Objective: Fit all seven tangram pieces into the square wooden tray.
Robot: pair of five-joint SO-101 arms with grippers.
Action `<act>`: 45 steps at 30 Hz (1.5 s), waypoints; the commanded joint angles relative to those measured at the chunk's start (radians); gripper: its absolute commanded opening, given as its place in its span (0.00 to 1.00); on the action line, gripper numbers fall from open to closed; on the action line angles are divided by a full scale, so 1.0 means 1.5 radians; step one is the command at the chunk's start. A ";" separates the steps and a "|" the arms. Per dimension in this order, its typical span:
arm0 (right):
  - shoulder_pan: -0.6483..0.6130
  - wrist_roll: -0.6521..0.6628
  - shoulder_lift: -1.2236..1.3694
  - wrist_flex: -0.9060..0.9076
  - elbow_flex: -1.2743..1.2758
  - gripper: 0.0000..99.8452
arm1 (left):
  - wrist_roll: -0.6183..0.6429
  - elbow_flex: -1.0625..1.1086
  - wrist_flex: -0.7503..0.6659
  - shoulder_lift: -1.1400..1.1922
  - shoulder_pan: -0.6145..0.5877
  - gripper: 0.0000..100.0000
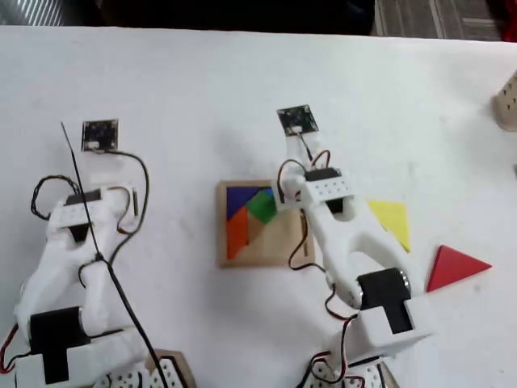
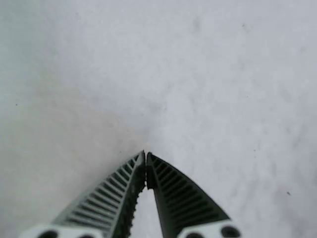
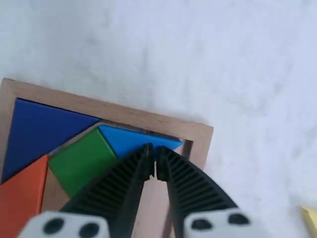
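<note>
Right fingers (image 3: 124,183) pressed together, tips on light-blue piece (image 3: 133,139) in tray (image 3: 198,134): seating judged in hand. Left fingers (image 2: 119,193) pressed together above table (image 2: 223,74). Next: yellow triangle (image 1: 392,218), off beside right fingers, to be gripped; fingers must be spread first.

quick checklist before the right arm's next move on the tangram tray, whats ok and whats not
1. All seven pieces in the tray: not ok. The yellow triangle and red triangle lie on the table outside it.
2. Room left in tray: ok, bare wood shows.
3. Light blue piece seated flat: cannot tell, the right gripper sits over it.
4. Right gripper empty: ok, shut with nothing between the fingers.
5. Left gripper clear of tray: ok, shut over bare table.
</note>
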 commanded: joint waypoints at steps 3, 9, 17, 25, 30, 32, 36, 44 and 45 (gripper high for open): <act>0.046 0.015 -0.105 0.133 -0.048 0.02 | -0.002 -0.035 0.001 -0.008 -0.006 0.02; 0.016 0.020 -0.144 0.055 0.056 0.02 | -0.002 -0.035 0.001 -0.008 -0.006 0.02; -0.031 0.016 -0.019 -0.010 -0.006 0.02 | -0.002 -0.035 0.001 -0.008 -0.006 0.02; 0.032 0.020 -0.070 0.196 -0.111 0.02 | -0.002 -0.035 0.001 -0.008 -0.006 0.02; 0.157 0.016 -0.252 0.245 -0.012 0.02 | -0.002 -0.035 0.001 -0.008 -0.004 0.02; 0.184 0.016 -0.290 0.219 0.057 0.02 | -0.003 -0.035 0.001 -0.008 -0.001 0.03; 0.248 0.021 -0.303 0.180 0.150 0.02 | -0.047 -0.035 0.018 -0.009 0.020 0.03; 0.464 0.057 -0.304 0.172 0.183 0.02 | -0.068 -0.047 0.080 -0.011 0.097 0.03; 0.479 0.059 -0.302 0.162 0.184 0.02 | -0.068 -0.054 0.098 -0.016 0.112 0.03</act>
